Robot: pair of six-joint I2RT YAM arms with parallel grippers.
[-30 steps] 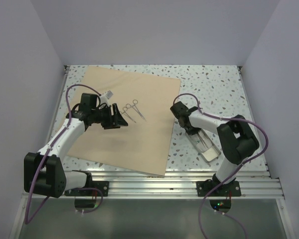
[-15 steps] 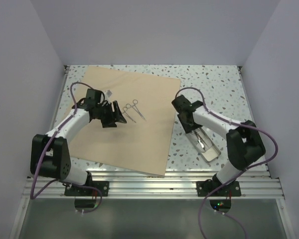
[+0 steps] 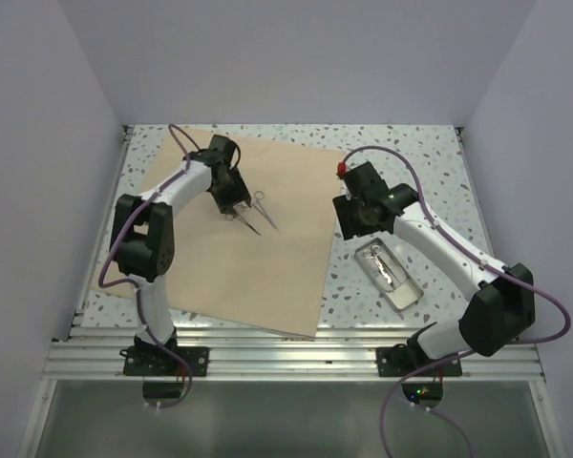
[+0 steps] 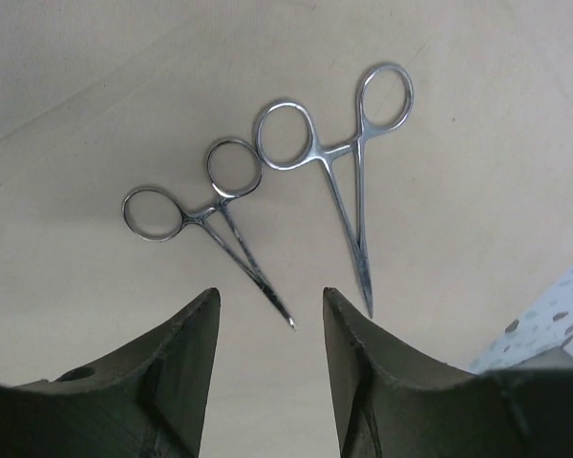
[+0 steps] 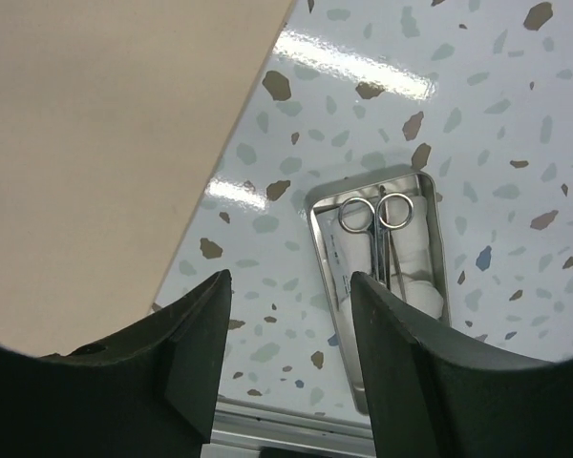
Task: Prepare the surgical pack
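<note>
So the surgical pack wrap [image 3: 239, 258] is lying flat and fully unfolded on the left half of the table [image 3: 411, 153]. It's a bit skewed: one corner sits up near the far-left corner, and another reaches the near edge around the middle.

We've got two forceps lying on the far part of the wrap, a smaller forceps [image 4: 215, 229] and a larger forceps [image 4: 349, 181]. They're side by side, ring handles pointing away from the left wrist camera and tips pointing toward it. Their nearest rings are right up against each other, and we honestly can't tell if they touch.

The left gripper [image 4: 269, 305] hangs just over those tips. Its fingers are spread about halfway with nothing between them but bare wrap.

The right gripper [image 5: 291, 286] is up above the bare speckled table, just off the wrap's right edge. Its fingers are parted about the same and it's holding nothing.

Past it toward the near-right corner there's the metal tray [image 3: 401, 289], sitting on the table clear of the wrap. It has a ring-handled instrument [image 5: 377, 234] inside, next to a white pad [image 5: 425, 281].
</note>
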